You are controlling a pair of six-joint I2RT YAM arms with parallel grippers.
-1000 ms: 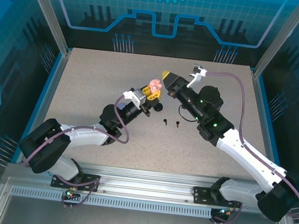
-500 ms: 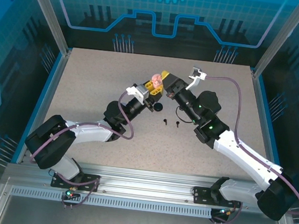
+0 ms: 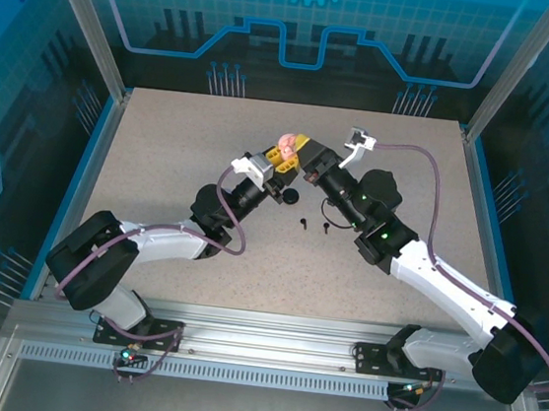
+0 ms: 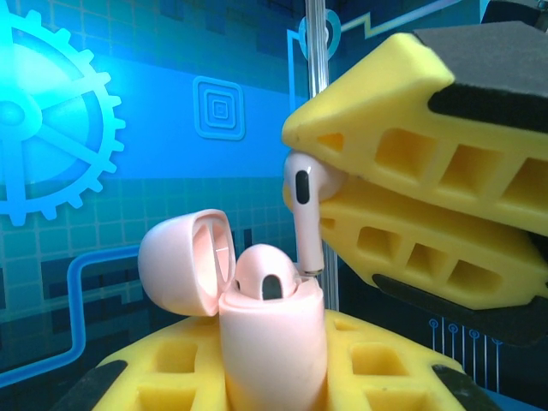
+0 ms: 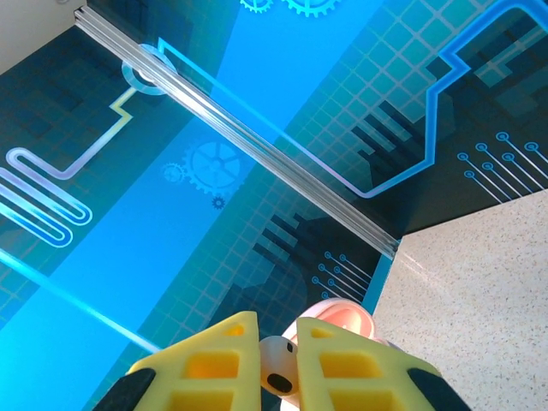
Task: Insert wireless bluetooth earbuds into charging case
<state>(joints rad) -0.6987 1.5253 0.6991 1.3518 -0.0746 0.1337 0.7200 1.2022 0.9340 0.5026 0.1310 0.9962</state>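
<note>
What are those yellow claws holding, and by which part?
The right gripper pinches a pale pink stemmed earbud by its rounded head; the left gripper clamps the open pale pink charging case around its lower body.

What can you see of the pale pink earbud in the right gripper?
The pale pink earbud looks like glossy plastic: a rounded head, a dark oval patch and a thin stem. The right gripper pinches its head between yellow fingers. It hangs stem down, tip at the rim of the open case.
</note>
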